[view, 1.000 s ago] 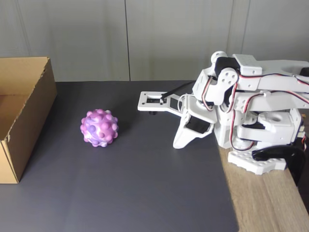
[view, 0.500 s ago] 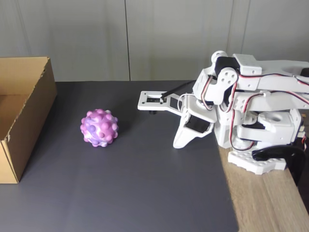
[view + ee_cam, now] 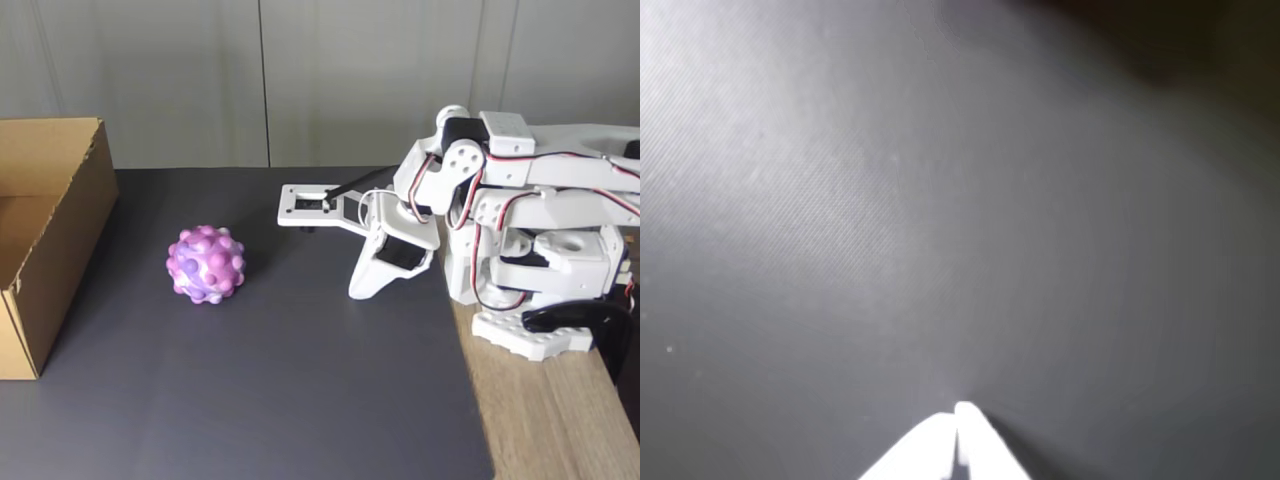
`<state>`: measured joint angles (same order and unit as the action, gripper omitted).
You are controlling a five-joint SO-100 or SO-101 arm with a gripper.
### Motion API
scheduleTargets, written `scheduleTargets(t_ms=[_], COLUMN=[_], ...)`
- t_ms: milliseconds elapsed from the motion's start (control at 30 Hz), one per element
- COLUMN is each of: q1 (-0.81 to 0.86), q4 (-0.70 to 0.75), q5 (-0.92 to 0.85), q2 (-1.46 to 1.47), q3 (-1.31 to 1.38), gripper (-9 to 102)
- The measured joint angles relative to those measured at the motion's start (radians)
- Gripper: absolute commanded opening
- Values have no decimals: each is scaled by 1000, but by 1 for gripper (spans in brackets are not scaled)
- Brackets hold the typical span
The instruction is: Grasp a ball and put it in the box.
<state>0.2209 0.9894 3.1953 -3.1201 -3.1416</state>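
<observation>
The bumpy pink and lavender ball rests on the dark mat, left of centre in the fixed view. The brown cardboard box stands at the far left, open on top. My white gripper points left, nearly level, over the mat well to the right of the ball, fingers together with nothing between them. In the wrist view the closed fingertips meet at the bottom edge over bare mat.
A dark grey mat covers most of the table. My arm's base sits at the right on a wooden tabletop. A grey wall runs behind. Open mat lies between gripper and ball.
The arm has shifted slightly left, toward the ball; the gripper tip now sits a little further left. Ball and box have not moved.
</observation>
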Motion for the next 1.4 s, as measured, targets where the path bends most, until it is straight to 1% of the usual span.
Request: scheduleTargets(t_ms=[133, 300, 467, 767, 933, 1067, 1233, 1267, 1400], q1=[0, 26, 23, 18, 29, 51, 80, 86, 117], q4=[-3, -3, -55, -258, -324, -357, -362, -368, -417], q5=[17, 43, 43, 46, 46, 51, 64, 64, 66], q2=[-6, 32, 239, 689, 905, 991, 1060, 1075, 1127], q3=[58, 192, 391, 742, 920, 951, 951, 951, 951], gripper=[0, 0, 0, 0, 0, 0, 1, 2, 13])
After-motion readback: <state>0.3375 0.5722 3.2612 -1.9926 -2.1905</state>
